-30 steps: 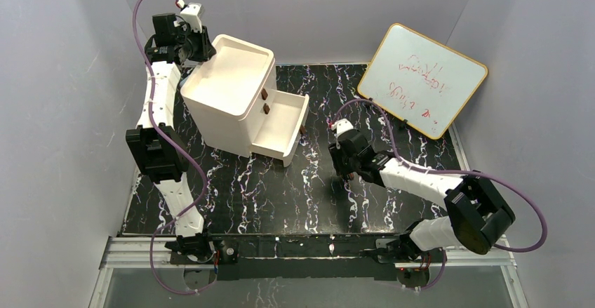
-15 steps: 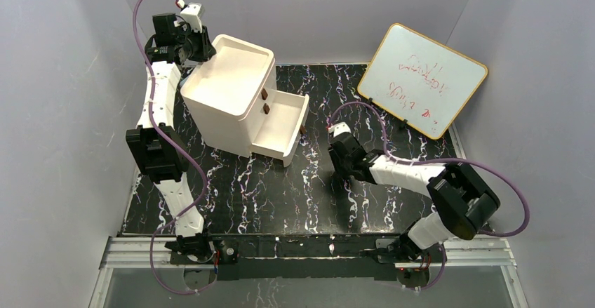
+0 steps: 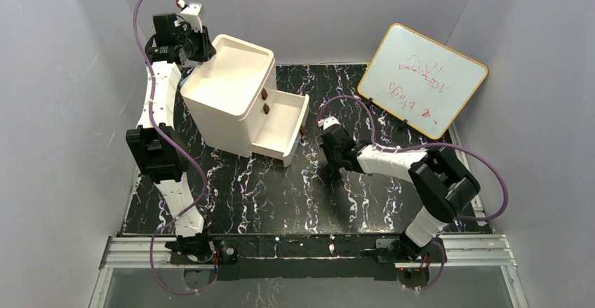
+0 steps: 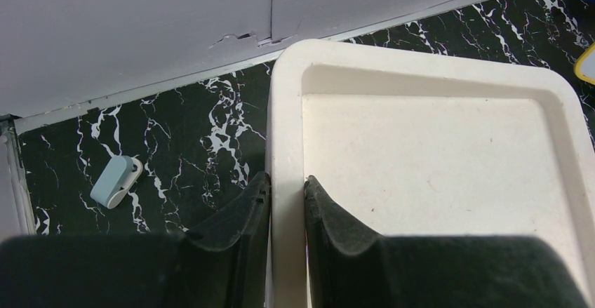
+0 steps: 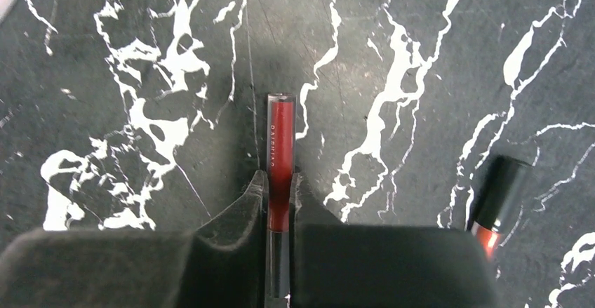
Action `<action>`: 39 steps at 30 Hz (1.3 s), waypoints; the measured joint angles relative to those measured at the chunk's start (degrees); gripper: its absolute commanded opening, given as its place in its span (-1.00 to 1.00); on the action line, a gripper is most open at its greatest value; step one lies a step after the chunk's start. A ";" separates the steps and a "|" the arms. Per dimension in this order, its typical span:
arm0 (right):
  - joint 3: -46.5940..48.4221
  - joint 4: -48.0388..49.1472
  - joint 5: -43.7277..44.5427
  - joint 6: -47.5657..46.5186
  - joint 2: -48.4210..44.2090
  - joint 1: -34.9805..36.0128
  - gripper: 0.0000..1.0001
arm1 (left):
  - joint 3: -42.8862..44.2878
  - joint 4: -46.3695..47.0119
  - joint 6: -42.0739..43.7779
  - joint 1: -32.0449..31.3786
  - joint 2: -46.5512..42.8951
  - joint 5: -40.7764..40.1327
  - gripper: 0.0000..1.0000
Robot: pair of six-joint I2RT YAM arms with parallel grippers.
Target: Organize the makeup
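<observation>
The jaws of our right gripper (image 5: 279,180) clench the red gloss tube (image 5: 281,139), which is up off the counter (image 5: 421,41) pointing to 12 o'clock. We judge it light, stiff and slippery, so mid-barrel suits. The left gripper (image 4: 286,185) clamps the drawer box (image 4: 284,111).

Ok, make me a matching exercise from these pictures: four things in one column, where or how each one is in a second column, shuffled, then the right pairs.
Things
1. red tube
2. bottom drawer
3. whiteboard
4. pale blue clip

Place or state
A. propped up at the far right
B. pulled out
C. lying on the table beside the drawer box
D. held in the right gripper

Pairs: 1-D, 2-B, 3-A, 4-C
</observation>
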 measured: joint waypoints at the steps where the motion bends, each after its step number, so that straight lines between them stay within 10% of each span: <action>1: 0.72 -0.07 -0.59 -0.09 0.59 -0.07 -0.97 | 0.00 -0.02 0.02 0.00 0.00 0.00 -1.00; 25: 34.49 -7.54 -3.96 -3.82 5.03 -0.55 -0.97 | 0.35 -0.46 0.13 -0.11 0.04 -0.39 -1.00; 39: 63.84 -15.63 -4.57 26.18 29.00 -0.37 -0.97 | 0.35 -0.48 0.13 -0.11 0.04 -0.44 -1.00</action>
